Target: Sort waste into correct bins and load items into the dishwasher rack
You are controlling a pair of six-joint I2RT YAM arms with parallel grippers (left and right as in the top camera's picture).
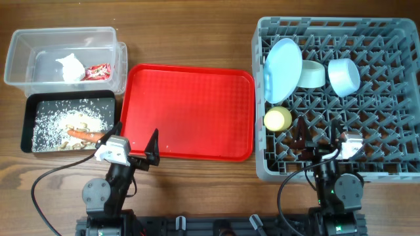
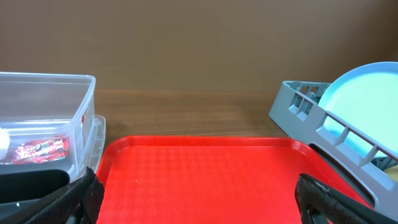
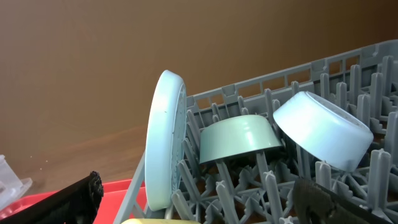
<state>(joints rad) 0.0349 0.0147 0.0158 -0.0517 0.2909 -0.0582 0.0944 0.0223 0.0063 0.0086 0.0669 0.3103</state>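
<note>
The clear tub (image 1: 26,46) holds the white napkin (image 1: 71,67) and the red-and-white wrapper (image 1: 98,71). The black tray (image 1: 29,124) holds the carrot (image 1: 84,134) and beige scraps (image 1: 82,120). The grey rack (image 1: 394,98) holds the round plate (image 1: 283,61) on edge, the pale green dish (image 1: 311,73), the pale blue bowl (image 1: 343,76) and the yellow cup (image 1: 277,118). The spoon is out of view. My left gripper (image 1: 131,141) is open and empty over the red tray's near left edge. My right gripper (image 1: 321,139) is open and empty over the rack's near edge.
The red serving tray (image 1: 190,111) lies bare between the bins and the rack. The left wrist view shows the tub (image 2: 62,118), wrapper (image 2: 40,151) and rack corner (image 2: 311,118). The right wrist view shows the plate (image 3: 165,137), dish (image 3: 239,140) and bowl (image 3: 323,130).
</note>
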